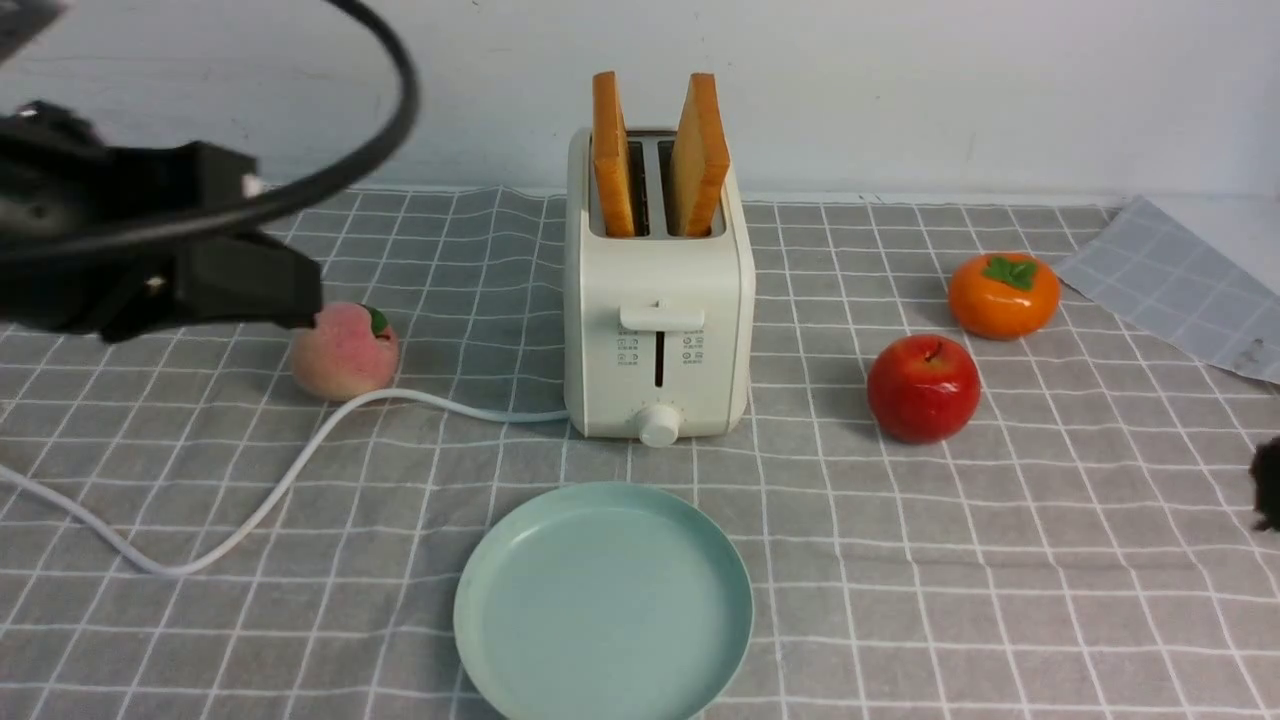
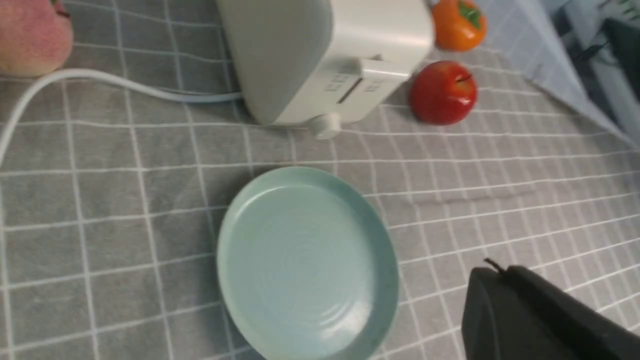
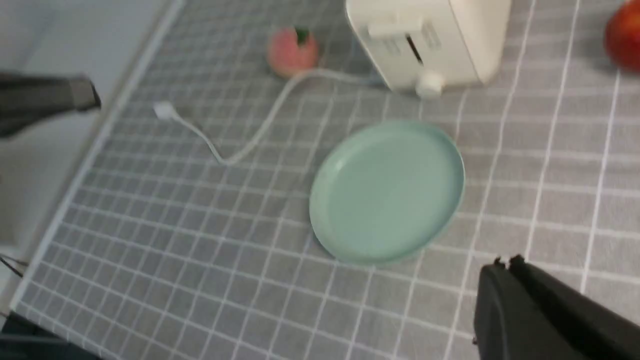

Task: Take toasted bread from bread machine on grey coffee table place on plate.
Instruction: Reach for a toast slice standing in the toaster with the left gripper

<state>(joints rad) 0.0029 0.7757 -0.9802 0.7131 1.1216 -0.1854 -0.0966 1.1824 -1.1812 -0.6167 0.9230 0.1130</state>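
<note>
Nearest the camera is the left hand (image 2: 492,267), pressed together and holding nothing; the right hand (image 3: 507,265) looks closed and bare too. Beyond the left hand, on the table (image 1: 870,610), lies the plate (image 1: 603,600), with the toaster (image 1: 660,340) farther off. The step seems to be fetching the first slice: best to spread the left hand above the slots, straddle the slice's flat faces, grip lightly and lift straight up. Both slices, the left slice (image 1: 612,160) and the right slice (image 1: 700,160), stand proud of the slots, crusts orange-brown, tilted slightly apart.
</note>
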